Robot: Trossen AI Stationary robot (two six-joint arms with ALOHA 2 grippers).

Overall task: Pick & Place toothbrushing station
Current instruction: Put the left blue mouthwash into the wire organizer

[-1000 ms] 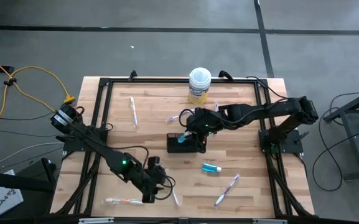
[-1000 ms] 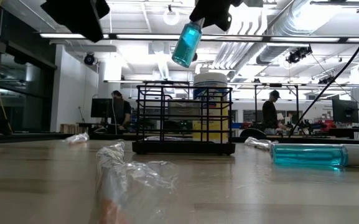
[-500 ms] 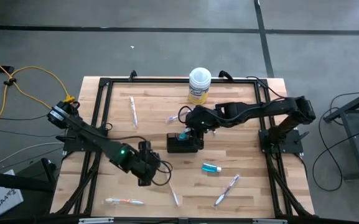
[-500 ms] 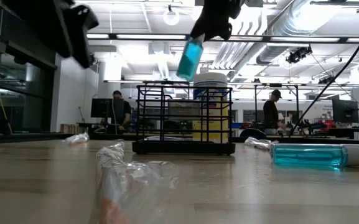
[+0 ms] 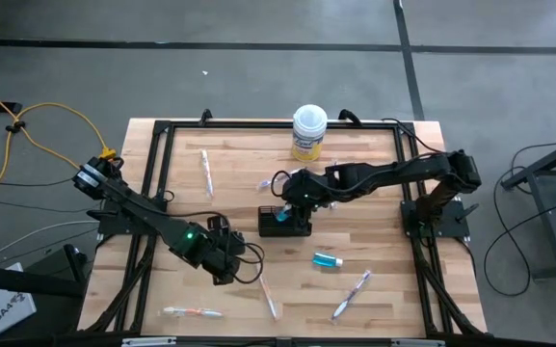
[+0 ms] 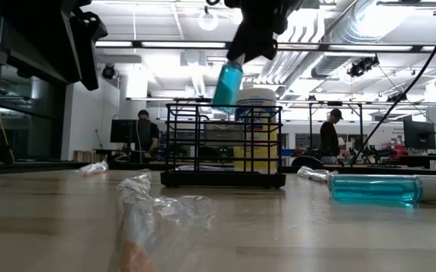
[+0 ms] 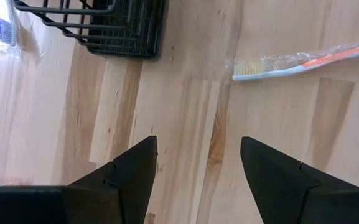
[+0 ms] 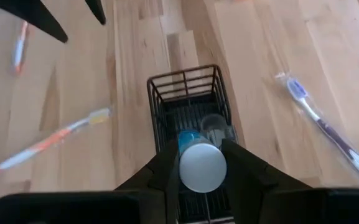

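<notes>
The black wire-mesh holder [image 5: 284, 224] stands on its base at the table's middle; it also shows in the low view [image 6: 223, 143] and the right wrist view [image 8: 188, 102]. My right gripper [image 8: 202, 158] is shut on a teal white-capped tube [image 6: 227, 85] right above the holder. A second teal tube [image 5: 327, 259] lies on its side to the holder's near right. My left gripper [image 7: 198, 146] is open and empty above the table [image 5: 225, 256], left of and nearer than the holder. A wrapped toothbrush [image 7: 303, 59] lies ahead of it. My right gripper pinches the tube's white-capped top end [image 8: 202, 168] between its two fingers, from above, pointing down. The tube hangs below the fingers, slightly tilted and clear of the table. Its lower end [image 6: 220, 104] is level with the holder's top rim.
The white-lidded yellow tub [image 5: 308, 133] stands behind the holder at the far edge. Wrapped toothbrushes lie scattered: far left [image 5: 204, 172], near left [image 5: 192, 311], near middle [image 5: 269, 299], near right [image 5: 352, 294]. Bare wood lies between them.
My right gripper has gone down with the teal tube toward the holder. The tube has turned more upright, and its lower end has reached the holder's rim. My left gripper has gone from near the table's near edge toward the middle.
</notes>
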